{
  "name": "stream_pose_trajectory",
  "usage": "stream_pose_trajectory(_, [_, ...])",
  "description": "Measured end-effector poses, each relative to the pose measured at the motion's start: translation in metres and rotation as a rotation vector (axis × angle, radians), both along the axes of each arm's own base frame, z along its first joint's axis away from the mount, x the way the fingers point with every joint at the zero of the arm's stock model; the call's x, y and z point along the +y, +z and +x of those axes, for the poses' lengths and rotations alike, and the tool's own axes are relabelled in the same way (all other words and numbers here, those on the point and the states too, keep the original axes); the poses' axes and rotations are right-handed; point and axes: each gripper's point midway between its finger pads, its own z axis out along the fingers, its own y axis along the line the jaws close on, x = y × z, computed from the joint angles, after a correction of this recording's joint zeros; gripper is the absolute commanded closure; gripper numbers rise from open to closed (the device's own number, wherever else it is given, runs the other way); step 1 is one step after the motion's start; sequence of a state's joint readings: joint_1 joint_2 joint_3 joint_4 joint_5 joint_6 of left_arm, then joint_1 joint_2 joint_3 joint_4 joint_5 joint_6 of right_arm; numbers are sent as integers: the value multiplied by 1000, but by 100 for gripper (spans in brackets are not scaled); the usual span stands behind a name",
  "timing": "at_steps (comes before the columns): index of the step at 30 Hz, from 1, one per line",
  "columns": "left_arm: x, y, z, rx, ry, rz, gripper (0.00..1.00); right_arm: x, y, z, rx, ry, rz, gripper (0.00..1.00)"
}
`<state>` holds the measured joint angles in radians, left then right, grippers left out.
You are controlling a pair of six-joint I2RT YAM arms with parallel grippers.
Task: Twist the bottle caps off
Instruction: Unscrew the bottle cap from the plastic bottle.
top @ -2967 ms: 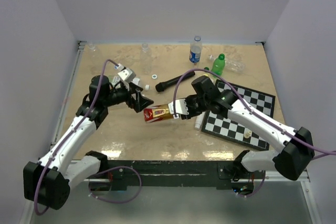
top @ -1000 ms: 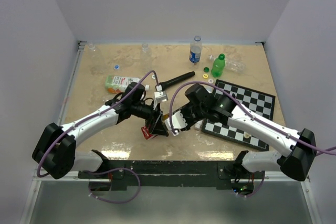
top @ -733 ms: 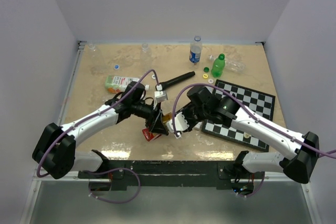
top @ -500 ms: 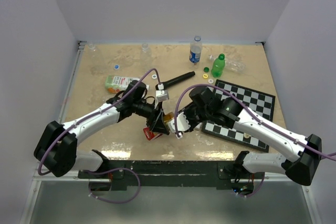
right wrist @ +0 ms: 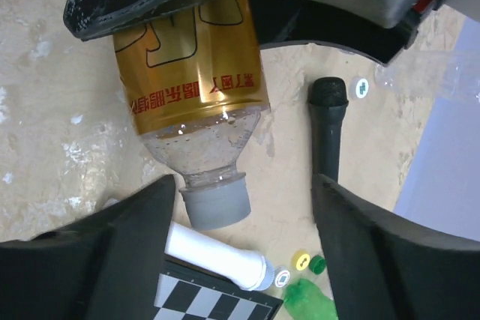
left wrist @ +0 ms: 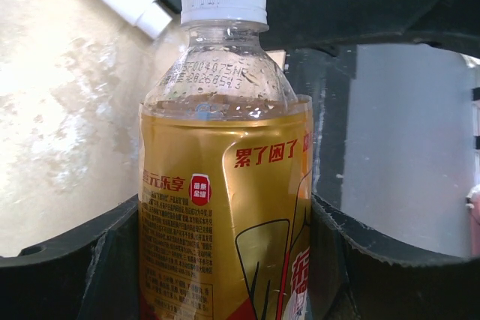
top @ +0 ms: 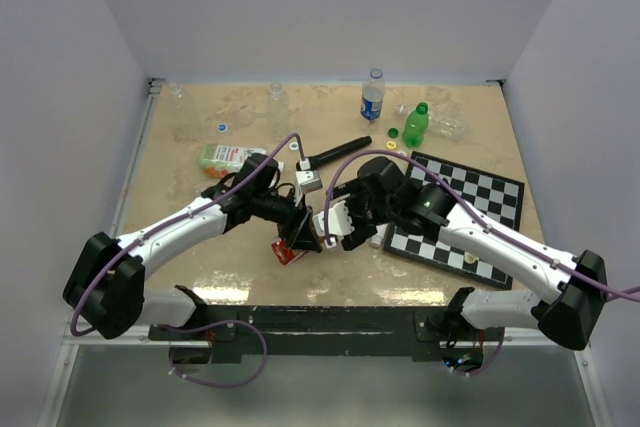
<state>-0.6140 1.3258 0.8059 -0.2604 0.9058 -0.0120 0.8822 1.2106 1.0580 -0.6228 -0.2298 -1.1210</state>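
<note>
In left hand | amber bottle, grasped | right hand released, white cap between its fingers

The bottle, part full of amber liquid under a yellow-red label, is clamped at the label by the left pincer. Its white cap is on and sits between the spread fingers of the right pincer. Other bottles and loose caps lie well beyond both.

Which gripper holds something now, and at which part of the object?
The left gripper holds the amber bottle by its labelled body. The right gripper holds nothing: it is open, one finger on either side of the white cap.
</note>
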Motion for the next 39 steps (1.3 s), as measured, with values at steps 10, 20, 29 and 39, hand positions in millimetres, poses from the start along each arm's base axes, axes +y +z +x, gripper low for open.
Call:
stream_pose_trajectory(10, [11,-9,23,-118,105,87,100,-21,8,27,6,-117,50,2])
stream_pose_trajectory(20, [28,6,36,-299,203,99,100,-55,32,35,-1,-203,147,2])
stream_pose_trajectory(29, [41,15,47,-422,285,103,100,-72,34,59,143,-375,266,2])
stream_pose_trajectory(39, [54,29,65,-540,376,121,100,-66,41,87,381,-386,349,2])
